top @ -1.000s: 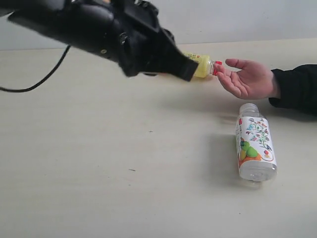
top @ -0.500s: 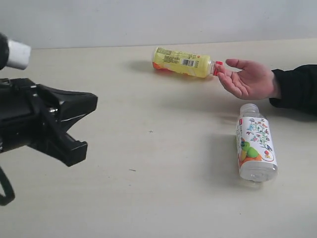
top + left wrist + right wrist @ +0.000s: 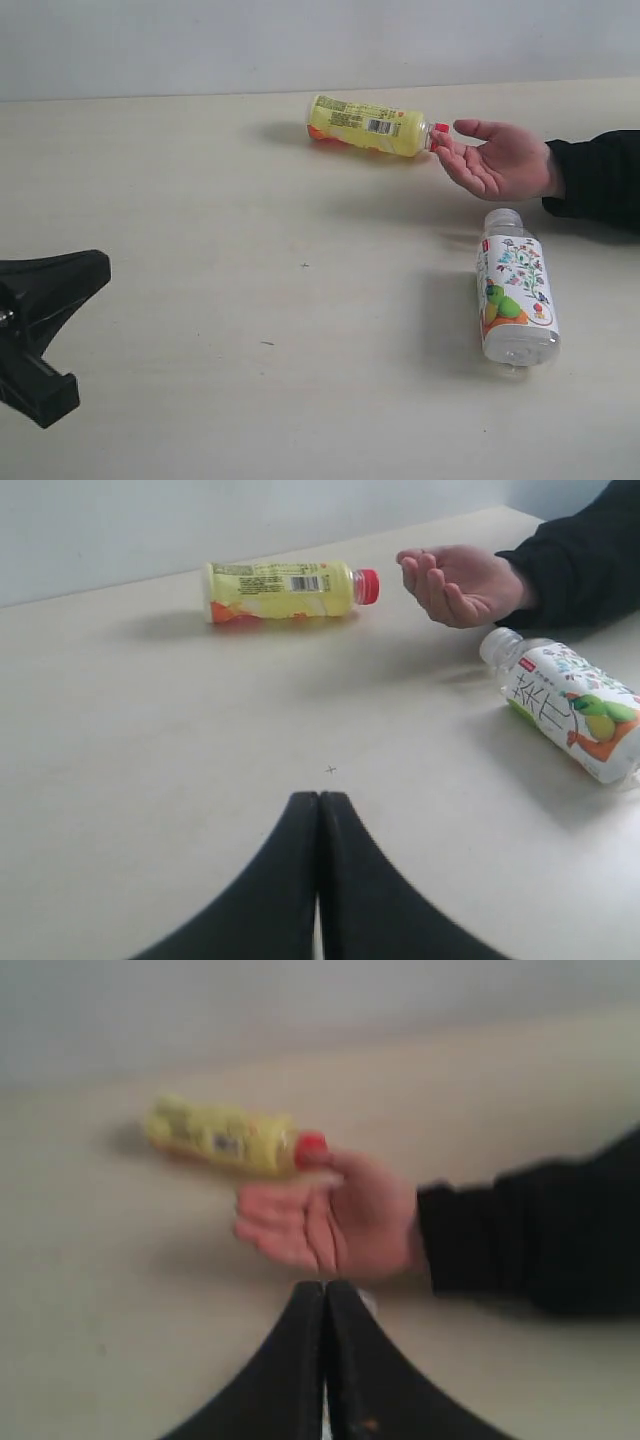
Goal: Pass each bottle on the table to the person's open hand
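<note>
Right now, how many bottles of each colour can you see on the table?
Yellow bottle: 1
White bottle: 1
Total: 2

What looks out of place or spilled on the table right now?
Both bottles lie on their sides: the yellow plastic bottle with red cap beside the person's open hand, not in it, and the white fruit-label plastic bottle near it. No spill or damage visible.
</note>
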### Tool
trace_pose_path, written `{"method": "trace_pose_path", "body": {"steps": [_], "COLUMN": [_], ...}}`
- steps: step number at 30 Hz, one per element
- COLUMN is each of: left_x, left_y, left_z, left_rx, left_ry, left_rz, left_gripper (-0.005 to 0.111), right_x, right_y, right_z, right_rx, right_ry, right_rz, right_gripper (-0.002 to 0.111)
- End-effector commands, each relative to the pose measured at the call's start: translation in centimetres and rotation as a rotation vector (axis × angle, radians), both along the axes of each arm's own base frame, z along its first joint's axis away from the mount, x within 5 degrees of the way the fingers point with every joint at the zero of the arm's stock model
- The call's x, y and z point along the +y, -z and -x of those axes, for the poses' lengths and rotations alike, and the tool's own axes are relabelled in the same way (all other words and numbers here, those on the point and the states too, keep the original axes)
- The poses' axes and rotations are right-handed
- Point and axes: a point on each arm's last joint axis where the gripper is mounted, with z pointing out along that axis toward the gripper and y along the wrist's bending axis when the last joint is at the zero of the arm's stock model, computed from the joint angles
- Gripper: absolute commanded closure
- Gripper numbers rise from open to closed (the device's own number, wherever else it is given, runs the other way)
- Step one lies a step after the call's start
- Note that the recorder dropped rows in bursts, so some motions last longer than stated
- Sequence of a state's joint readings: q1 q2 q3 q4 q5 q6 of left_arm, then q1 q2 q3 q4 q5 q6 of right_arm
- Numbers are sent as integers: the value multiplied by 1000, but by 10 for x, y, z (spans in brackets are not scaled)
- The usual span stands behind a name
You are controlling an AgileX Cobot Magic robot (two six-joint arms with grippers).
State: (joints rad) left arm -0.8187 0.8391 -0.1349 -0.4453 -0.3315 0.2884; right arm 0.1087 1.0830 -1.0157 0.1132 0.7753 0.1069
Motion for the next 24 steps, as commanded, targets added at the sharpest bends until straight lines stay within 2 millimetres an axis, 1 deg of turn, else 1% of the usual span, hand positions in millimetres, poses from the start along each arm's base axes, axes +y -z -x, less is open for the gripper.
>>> {"method": "trace_pose_path", "body": {"steps": [1,4,7,10,14,16,17,21,24], "left_x": [10,11,11,11,11,11,11,11,11], "left_y": [4,3,4,4,4,4,4,4,4], "left_z": [4,5,5,5,5,5,5,5,5], "left_rx": [-24,-26,-25,-25,-25,-25,-25,-25,-25], "left_ry": [-53,-54,-52,-52,-52,-52,-52,-52,-52], "left_rz": [75,81,79,79,79,79,79,79,79], "left_gripper": [107,107,107,107,107,107,107,107,107], "right_x": [3,6,12,19,20,20,20,21,28], "right_y": [37,65,83,94,105,109,111,117,122], "right_z": [-39,-52,-56,-60,-65,-67,-68,-70,-70], "right_rx": [401,555,688,757,797,810,815,840,854], "right_ry": [-56,-65,-78,-86,-83,-85,-84,-83,-108], "right_rz": [80,81,19,-55,-57,-51,-53,-52,-13], "right_gripper": [107,100,87,68,43,34,32,32,32]}}
